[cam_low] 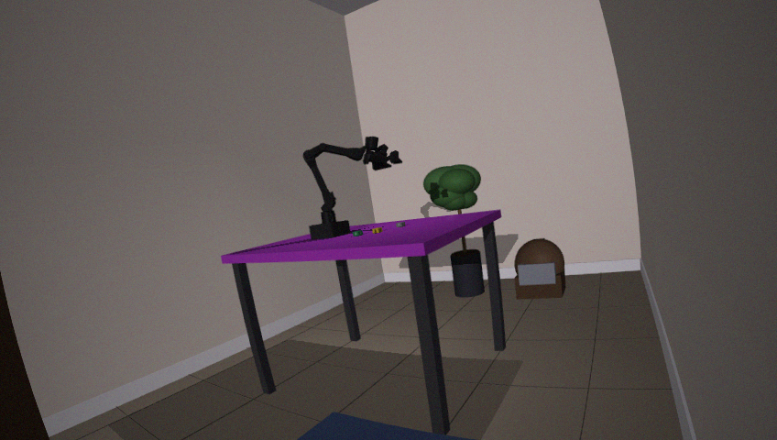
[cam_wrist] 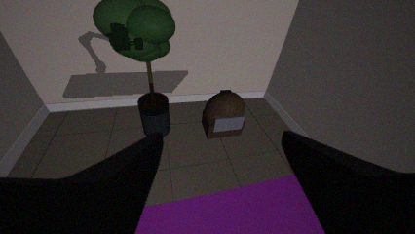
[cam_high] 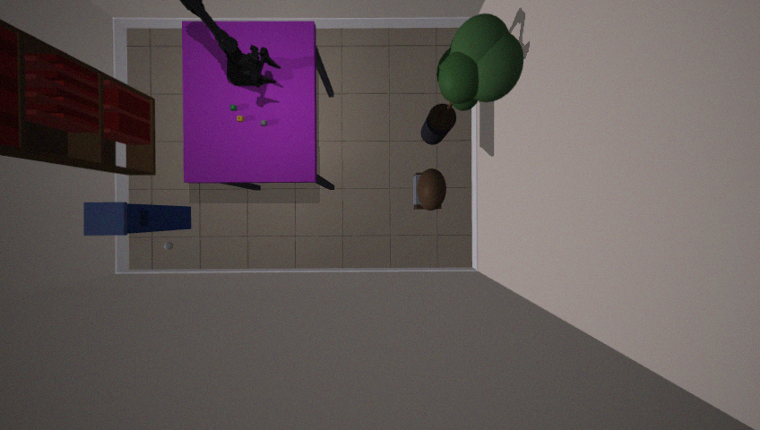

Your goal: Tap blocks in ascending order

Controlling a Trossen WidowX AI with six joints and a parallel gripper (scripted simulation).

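A green block (cam_high: 233, 107) (cam_low: 356, 232), a yellow block (cam_high: 239, 118) (cam_low: 377, 230) and a grey block (cam_high: 263, 123) (cam_low: 400, 224) stand apart on the purple table (cam_high: 288, 159) (cam_low: 327, 254) (cam_wrist: 234, 210). Green and yellow are close together; grey is farther right in the top view. Their digits are too small to read. My gripper (cam_high: 280, 76) (cam_low: 399, 161) (cam_wrist: 223, 137) is open and empty, high above the table, pointing roughly level towards the plant wall. No block shows in the wrist view.
Beyond the table stand a potted plant (cam_high: 485, 58) (cam_low: 457, 182) (cam_wrist: 151, 24) and a brown rounded object (cam_high: 432, 189) (cam_low: 540, 255) (cam_wrist: 225, 107). In the top view, a shelf (cam_high: 127, 154) and a blue object (cam_high: 154, 218) are on the left.
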